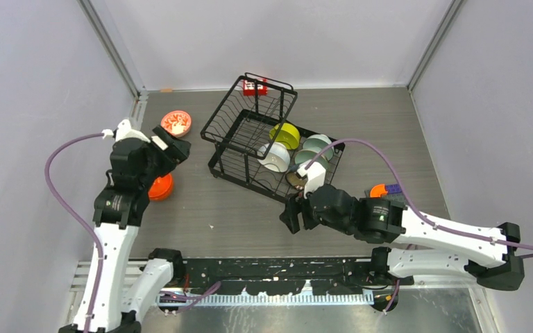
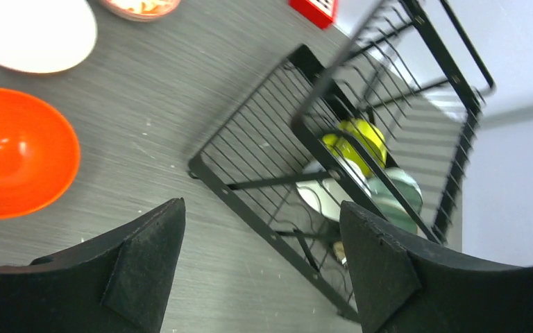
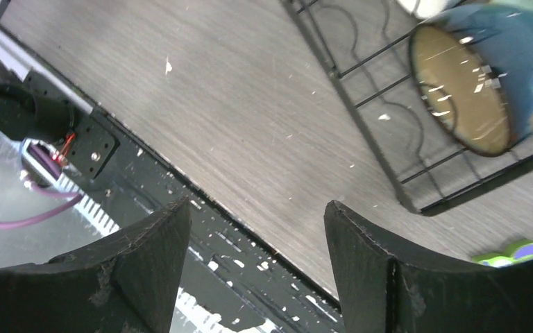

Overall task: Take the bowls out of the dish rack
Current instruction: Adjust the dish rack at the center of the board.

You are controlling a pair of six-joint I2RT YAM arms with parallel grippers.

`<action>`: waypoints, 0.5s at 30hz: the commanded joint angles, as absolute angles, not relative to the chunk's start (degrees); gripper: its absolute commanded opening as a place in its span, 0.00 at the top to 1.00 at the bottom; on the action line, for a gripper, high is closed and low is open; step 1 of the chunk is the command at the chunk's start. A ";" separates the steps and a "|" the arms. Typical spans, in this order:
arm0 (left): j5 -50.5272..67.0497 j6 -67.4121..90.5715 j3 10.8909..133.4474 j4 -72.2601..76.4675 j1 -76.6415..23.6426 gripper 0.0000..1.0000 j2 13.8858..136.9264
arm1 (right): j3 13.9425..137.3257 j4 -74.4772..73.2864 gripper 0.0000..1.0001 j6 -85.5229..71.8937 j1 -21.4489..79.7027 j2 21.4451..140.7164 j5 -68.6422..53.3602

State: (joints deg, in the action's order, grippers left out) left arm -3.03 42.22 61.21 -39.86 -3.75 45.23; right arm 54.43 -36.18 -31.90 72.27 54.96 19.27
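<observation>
- Hovering my left gripper (image 2: 262,222) to the left of the dish rack (image 1: 246,114), fingers spread wide with nothing between them.
- Left of the rack on the table (image 1: 215,215) sit an orange bowl (image 2: 14,149), a plain white bowl (image 2: 31,31) and a red-patterned bowl (image 1: 176,123). I'd call those unloaded.
- Inside the rack's lower tier are a lime bowl (image 1: 286,134), a second white bowl (image 1: 275,157), two mint bowls (image 1: 317,147) and, at the near edge, a dark bowl (image 3: 472,83) tipped on its side.
- My right gripper (image 3: 257,215) hangs just off the rack's near corner, jaws apart and empty.
- Going for the dark bowl, a finger could hook a wire and drag the whole rack.
- That bowl looks glossy, so an off-centre pinch might squirt it into its neighbours.
- The upper basket (image 1: 264,94) stands tilted up on the rack's left, and my left arm could clip it reaching in from there.
</observation>
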 commanded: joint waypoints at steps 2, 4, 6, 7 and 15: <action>-1.79 36.05 62.59 -37.54 -11.20 0.16 39.87 | 58.32 -36.11 0.25 -29.84 72.59 49.00 32.72; 1.69 34.83 62.21 -37.59 -12.48 0.02 38.55 | 58.62 -35.62 0.23 -28.36 72.49 46.37 37.93; 5.40 33.63 61.76 -37.87 -13.38 0.00 37.70 | 58.82 -35.21 0.21 -27.44 72.46 43.77 43.65; 6.77 32.91 61.71 -38.37 -13.82 0.00 37.59 | 59.13 -35.35 0.21 -27.26 72.26 43.35 46.17; 10.97 30.35 56.30 -39.30 -16.51 0.00 34.69 | 61.62 -37.22 0.19 -31.51 58.62 48.78 40.57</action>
State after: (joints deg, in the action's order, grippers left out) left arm 7.01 32.62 59.57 -39.75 -15.79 36.34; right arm 60.45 -37.08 -28.62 66.70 44.99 44.03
